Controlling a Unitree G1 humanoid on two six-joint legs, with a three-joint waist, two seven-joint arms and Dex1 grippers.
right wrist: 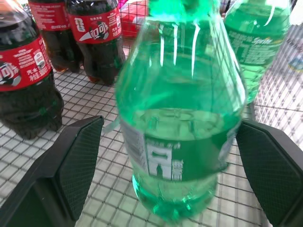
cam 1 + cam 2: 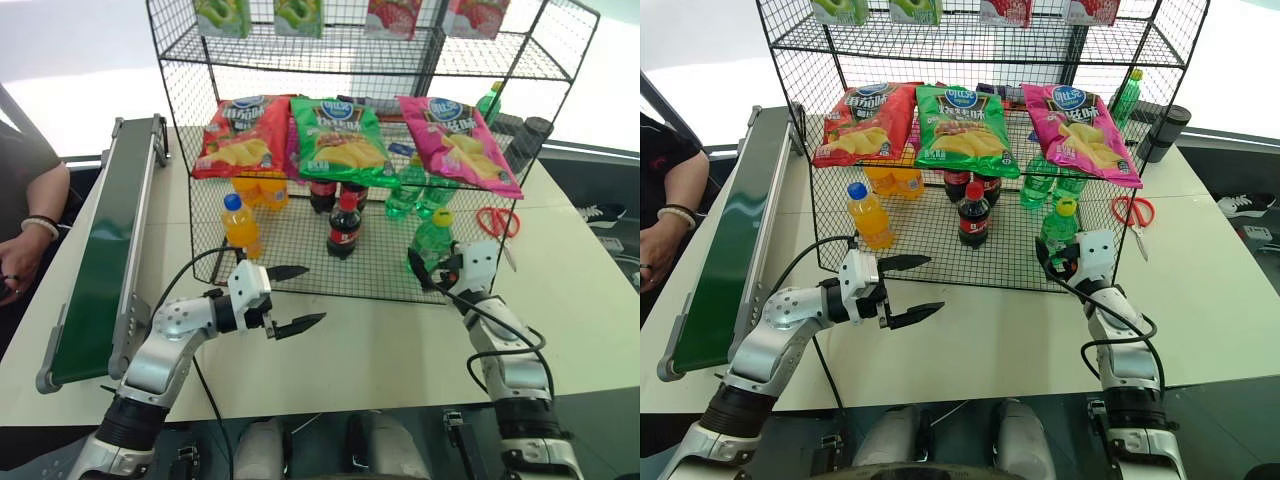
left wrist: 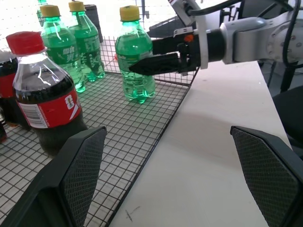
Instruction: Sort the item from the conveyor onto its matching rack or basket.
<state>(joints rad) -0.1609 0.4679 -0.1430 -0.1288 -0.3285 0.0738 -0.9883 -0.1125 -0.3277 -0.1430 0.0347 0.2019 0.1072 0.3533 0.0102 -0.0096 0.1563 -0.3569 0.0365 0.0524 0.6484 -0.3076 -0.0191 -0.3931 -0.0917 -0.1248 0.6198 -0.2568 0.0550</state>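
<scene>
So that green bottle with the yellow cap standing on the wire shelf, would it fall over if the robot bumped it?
Probably fairly easily. The green bottle is tall and narrow and stands on open wire mesh, uneven footing. It looks mostly full of liquid, so likely heavy for its size, which should steady it a little. Its smooth, glossy plastic may be slippery, and tipped over, the round body would probably roll.

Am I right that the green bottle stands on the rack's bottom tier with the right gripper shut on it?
Not quite. The green bottle does stand on the rack's bottom tier, but the right gripper is open, its fingers apart from the bottle on either side. The right wrist view shows it.
</scene>
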